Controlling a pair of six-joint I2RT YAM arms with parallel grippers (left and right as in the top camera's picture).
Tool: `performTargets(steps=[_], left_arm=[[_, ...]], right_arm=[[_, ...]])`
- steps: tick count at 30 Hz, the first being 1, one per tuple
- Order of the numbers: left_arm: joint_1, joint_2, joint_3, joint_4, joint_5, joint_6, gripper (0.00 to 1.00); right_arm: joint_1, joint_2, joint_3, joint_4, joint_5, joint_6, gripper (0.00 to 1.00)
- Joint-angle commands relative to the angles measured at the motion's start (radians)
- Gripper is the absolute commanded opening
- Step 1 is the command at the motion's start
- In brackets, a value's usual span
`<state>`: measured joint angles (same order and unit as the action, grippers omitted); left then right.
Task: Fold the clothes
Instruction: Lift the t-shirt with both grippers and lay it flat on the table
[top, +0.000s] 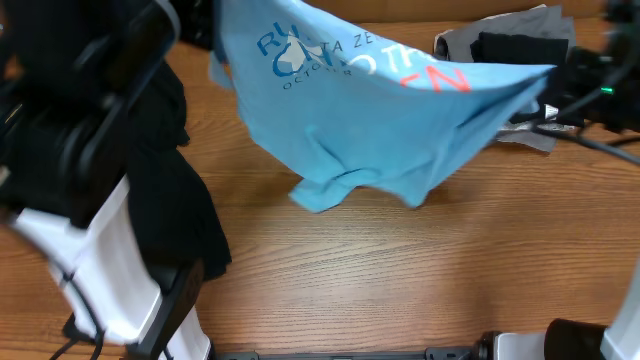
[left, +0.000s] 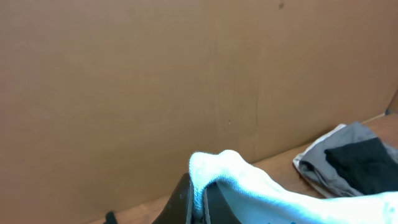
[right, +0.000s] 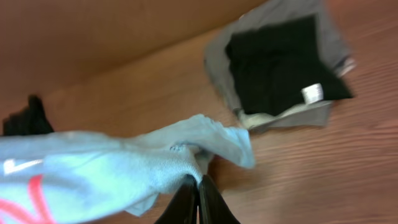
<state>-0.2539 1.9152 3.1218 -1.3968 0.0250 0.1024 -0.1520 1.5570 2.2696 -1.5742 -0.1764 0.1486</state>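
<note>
The light blue T-shirt (top: 380, 120) hangs in the air above the far half of the tabletop (top: 400, 270), stretched between the 2 grippers, with its lettering up and its lower part sagging toward the middle of the table. The left gripper (left: 199, 202) has its jaws pinched tight on a bunched fold of the shirt's edge. The right gripper (right: 199, 198) is closed the same way on the opposite end, with a small flap spilling past the grip. The black garment (top: 175, 200) lies along the left edge, partly hidden behind the left arm (top: 100, 150), so how it is spread is hard to say. A grey and black pile (right: 280, 62) sits at the far right corner, apart from the shirt. The shirt looks light, thin and limp: it will droop and crease wherever it is unsupported, and likely slide in a shallow pinch. Good holds are probably the shoulder seams or hem corners, pulled taut.
</note>
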Motion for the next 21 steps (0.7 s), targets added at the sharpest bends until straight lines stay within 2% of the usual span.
performTargets(steps=[1, 6, 12, 21], left_arm=[[0.005, -0.083, 0.020, -0.018, -0.011, -0.021, 0.04], [0.005, -0.166, 0.020, -0.072, -0.034, -0.038, 0.04], [0.005, -0.203, 0.020, -0.152, -0.112, -0.082, 0.04], [0.005, -0.119, -0.053, -0.183, -0.325, -0.156, 0.04]], right_arm=[[-0.048, -0.041, 0.123, -0.038, 0.001, -0.036, 0.04], [-0.090, -0.082, 0.214, -0.079, -0.001, -0.069, 0.04], [-0.092, -0.109, 0.225, -0.068, 0.002, -0.106, 0.04], [-0.059, 0.065, 0.224, 0.028, -0.148, -0.181, 0.04]])
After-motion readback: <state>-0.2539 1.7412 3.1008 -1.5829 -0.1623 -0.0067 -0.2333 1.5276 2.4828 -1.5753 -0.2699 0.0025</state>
